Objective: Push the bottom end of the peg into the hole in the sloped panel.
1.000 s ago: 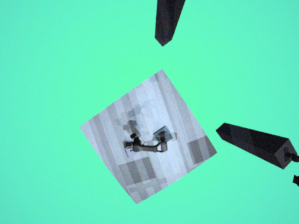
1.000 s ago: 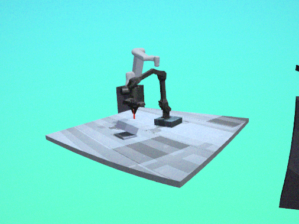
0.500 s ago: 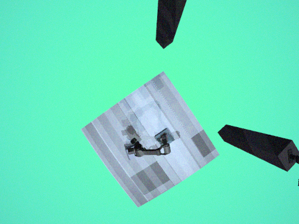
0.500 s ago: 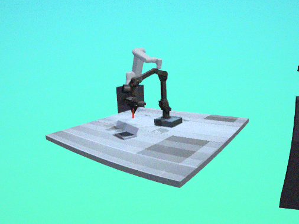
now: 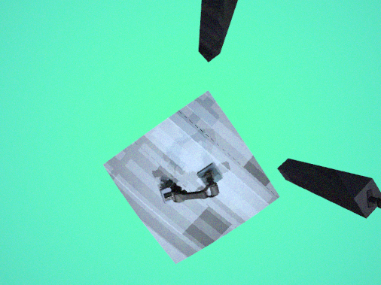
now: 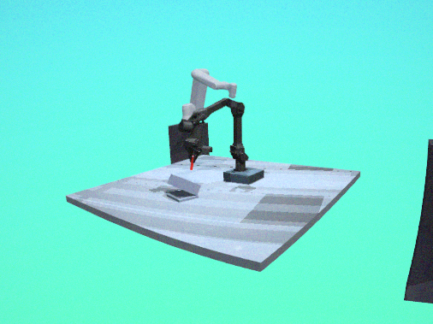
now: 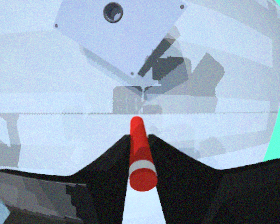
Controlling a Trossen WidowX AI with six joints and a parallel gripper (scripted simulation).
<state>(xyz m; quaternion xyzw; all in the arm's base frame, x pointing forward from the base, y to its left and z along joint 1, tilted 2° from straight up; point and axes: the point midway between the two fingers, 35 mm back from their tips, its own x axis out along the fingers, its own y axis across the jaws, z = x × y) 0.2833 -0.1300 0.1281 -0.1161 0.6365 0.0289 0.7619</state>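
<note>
A round red peg [image 6: 192, 163] [image 7: 141, 150] with a light band near one end is held between the fingers of my gripper [image 6: 193, 156] [image 7: 139, 139], which is shut on it. In the exterior view the peg hangs above the table, slightly tilted, its lower end free. The pale sloped panel [image 6: 185, 184] [image 7: 90, 35] lies below and beyond the peg. Its round dark hole [image 7: 113, 12] shows near the top edge of the wrist view, well apart from the peg. In the top view the arm hides the peg and most of the panel.
The patterned table top [image 5: 158, 220] [image 6: 214, 216] carries the arm's base block [image 6: 244, 176]. A white arm [image 6: 210, 79] on a dark pedestal [image 6: 176, 145] stands behind the table. Large dark pillars [image 5: 216, 17] [image 5: 324, 184] stand outside the table.
</note>
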